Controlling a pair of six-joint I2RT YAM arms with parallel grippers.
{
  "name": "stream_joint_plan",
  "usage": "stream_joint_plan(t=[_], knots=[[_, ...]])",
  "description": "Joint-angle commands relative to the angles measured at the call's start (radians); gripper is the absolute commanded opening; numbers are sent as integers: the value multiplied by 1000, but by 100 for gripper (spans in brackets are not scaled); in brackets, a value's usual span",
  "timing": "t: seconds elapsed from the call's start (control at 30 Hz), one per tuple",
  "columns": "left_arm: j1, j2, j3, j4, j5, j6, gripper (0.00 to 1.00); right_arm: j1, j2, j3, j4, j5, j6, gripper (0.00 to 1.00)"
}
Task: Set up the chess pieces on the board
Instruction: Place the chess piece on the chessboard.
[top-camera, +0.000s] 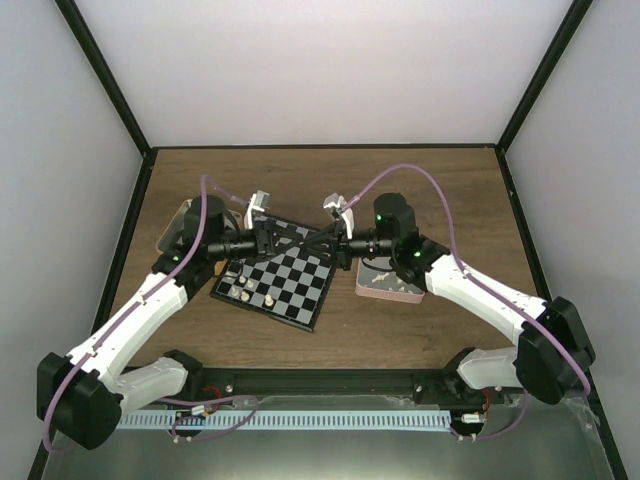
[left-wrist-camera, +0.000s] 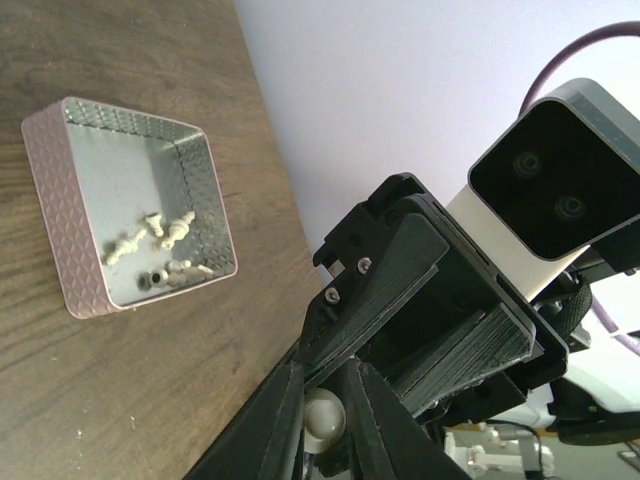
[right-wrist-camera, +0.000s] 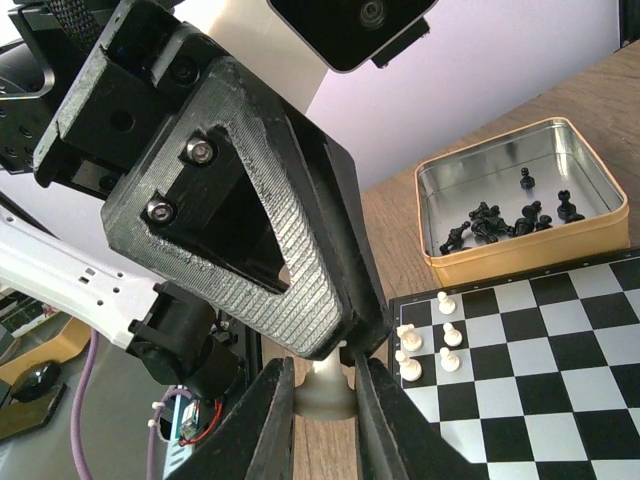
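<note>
My two grippers meet tip to tip above the far edge of the board (top-camera: 290, 290). Between them is one cream-white chess piece (right-wrist-camera: 325, 392). My right gripper (right-wrist-camera: 324, 400) is shut on its wide base. My left gripper (left-wrist-camera: 327, 425) is shut on its other end, which shows as a pale round shape (left-wrist-camera: 326, 416). In the top view the left gripper (top-camera: 298, 240) and right gripper (top-camera: 322, 240) hide the piece. Several white pieces (right-wrist-camera: 430, 335) stand on the board (right-wrist-camera: 540, 390), at its near left corner (top-camera: 243, 290).
A pink tin (left-wrist-camera: 50, 190) right of the board holds several loose white pieces (left-wrist-camera: 160, 238); it also shows in the top view (top-camera: 385, 290). A gold tin (right-wrist-camera: 520, 258) left of the board holds black pieces (right-wrist-camera: 500, 220), mostly hidden under the left arm in the top view (top-camera: 178, 225).
</note>
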Motion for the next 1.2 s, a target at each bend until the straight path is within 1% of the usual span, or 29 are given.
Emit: stream_joint_plan(t=[0.0,0.07,0.13,0.17,0.2,0.27,0.33,0.37,0.4,0.5,0.6,0.77,1.0,1.1,1.17], knots=[[-1,-1,1,11,28,12,10,7,5,41,23,22,6,17],[0,-1,-4,12,28,12,6,8,9,41,25,22,9,17],[-1,-2,-2,10,19,21,5,7,9,40,21,25,14,21],[0,-4,2,3,7,31,4,7,8,38,15,30,15,26],[0,-4,8,-16,-10,50,4,7,4,37,5,37,15,33],[2,-7,35,-102,-84,122,4,7,-5,24,-18,79,14,47],[2,-5,77,-247,-254,227,4,7,-24,-2,-45,175,30,61],[2,-1,96,-317,-336,272,4,7,-32,-17,-58,220,34,62],[2,4,111,-375,-423,307,4,7,-43,-35,-71,258,39,63],[1,37,148,-512,-621,366,4,6,-69,-83,-114,401,72,65],[-3,83,162,-575,-736,384,4,7,-80,-103,-165,509,101,66],[-42,167,124,-615,-909,350,4,7,-79,-119,-193,596,140,66],[-137,275,80,-599,-1051,278,4,7,-50,-119,-197,633,168,66],[-150,312,64,-607,-1070,246,4,6,-43,-119,-204,647,171,66],[-155,322,35,-571,-1053,241,4,7,-37,-122,-205,649,171,66]])
